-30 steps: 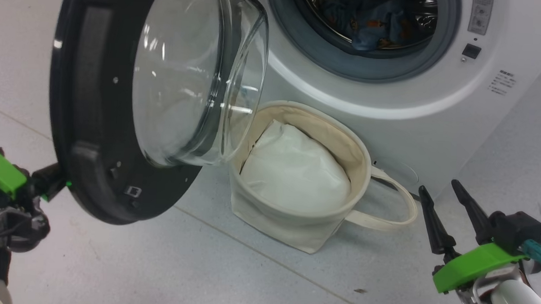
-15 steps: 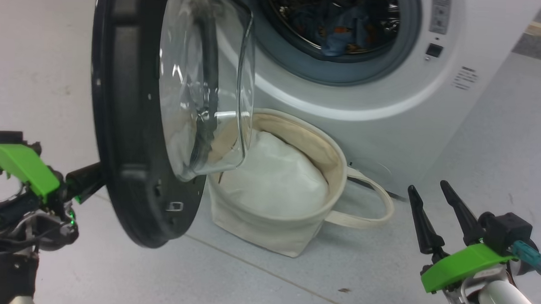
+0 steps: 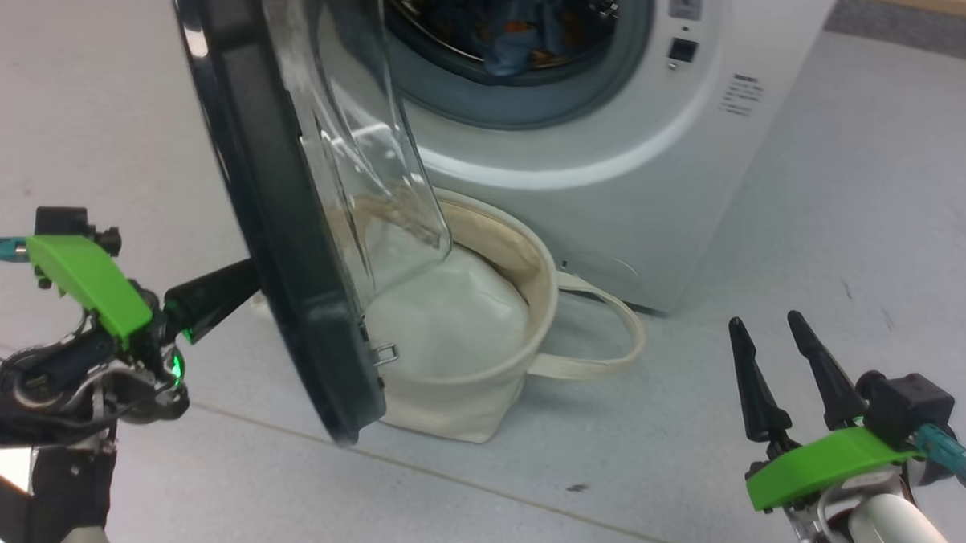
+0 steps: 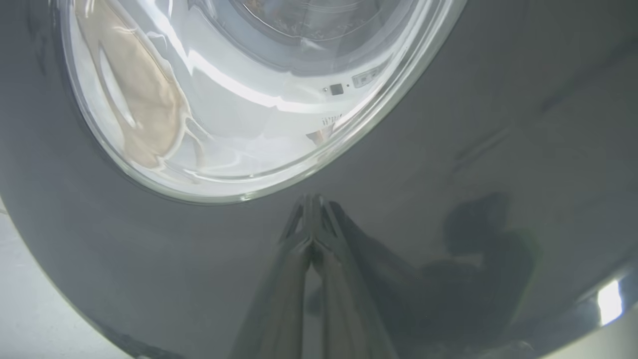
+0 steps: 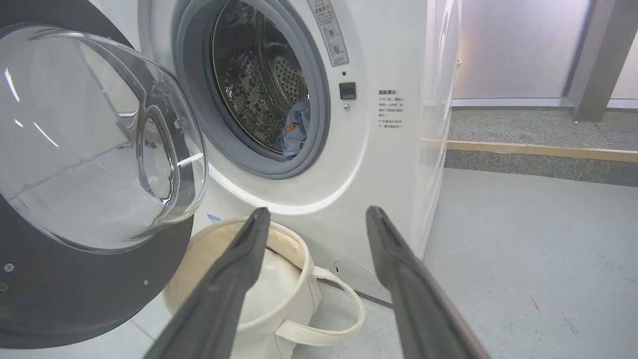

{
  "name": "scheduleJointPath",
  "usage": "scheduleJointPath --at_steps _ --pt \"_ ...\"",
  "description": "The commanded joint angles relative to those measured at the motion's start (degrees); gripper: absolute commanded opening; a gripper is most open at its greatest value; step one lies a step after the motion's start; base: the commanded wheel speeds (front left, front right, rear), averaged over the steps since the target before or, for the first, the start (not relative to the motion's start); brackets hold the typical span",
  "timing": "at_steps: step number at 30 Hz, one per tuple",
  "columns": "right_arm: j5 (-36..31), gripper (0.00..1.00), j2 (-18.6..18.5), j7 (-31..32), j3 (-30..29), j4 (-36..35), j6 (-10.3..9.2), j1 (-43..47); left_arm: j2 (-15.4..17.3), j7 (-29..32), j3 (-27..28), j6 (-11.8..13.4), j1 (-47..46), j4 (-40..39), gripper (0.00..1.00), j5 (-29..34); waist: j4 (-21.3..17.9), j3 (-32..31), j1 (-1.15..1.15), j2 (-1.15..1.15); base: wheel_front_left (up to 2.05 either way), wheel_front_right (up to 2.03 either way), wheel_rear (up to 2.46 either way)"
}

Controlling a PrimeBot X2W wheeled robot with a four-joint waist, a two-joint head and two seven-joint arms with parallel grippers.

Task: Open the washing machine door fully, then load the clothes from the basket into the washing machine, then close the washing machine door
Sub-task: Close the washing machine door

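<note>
The washing machine door (image 3: pixel 272 208) stands half-swung, nearly edge-on to the head view, its glass bowl (image 3: pixel 366 163) over the basket (image 3: pixel 462 407). My left gripper (image 3: pixel 237 283) is shut, its tips pressed on the door's glossy black outer rim (image 4: pixel 448 124); in the left wrist view the gripper (image 4: pixel 312 239) meets its own reflection. The clothes (image 3: pixel 507 31), blue with orange print, lie inside the drum of the washing machine (image 3: pixel 614 188). They show as clothes (image 5: pixel 296 127) behind the grey gasket. My right gripper (image 3: pixel 764 320) hangs open and empty, right of the basket.
A plain white bundle (image 3: pixel 449 318) fills the cream basket (image 5: pixel 294 304), which sits against the machine's lower front with one loop handle (image 3: pixel 601 340) sticking out from the rim. A wooden strip (image 5: pixel 538 149) and a darker floor band lie behind the machine's right side.
The door has swung toward the machine's opening, from showing its inner face to nearly edge-on, with my shut left gripper following on its outer face. The head camera has shifted too. The right gripper has moved a little.
</note>
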Motion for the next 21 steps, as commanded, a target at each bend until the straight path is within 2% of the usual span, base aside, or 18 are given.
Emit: scheduleJointPath --at_steps 1,10,21 --pt "-0.4 1.0 0.0 -0.7 0.3 -2.1 0.01 -1.5 1.0 -0.5 1.8 0.3 -3.1 -2.8 0.0 -0.2 -1.7 1.0 0.0 0.0 0.0 0.0 0.0" --pt "-0.6 1.0 1.1 -0.7 -0.4 -3.3 0.01 -2.5 -0.5 -1.6 0.6 0.6 -5.1 -3.7 0.0 0.5 -7.8 2.4 0.0 0.0 0.0 0.0 0.0" --pt "-0.9 1.0 2.6 -0.7 -0.9 -3.9 0.01 -3.3 -0.1 -4.6 0.5 -0.2 -7.4 -1.7 0.0 2.7 -16.7 3.0 0.0 0.0 0.0 0.0 0.0"
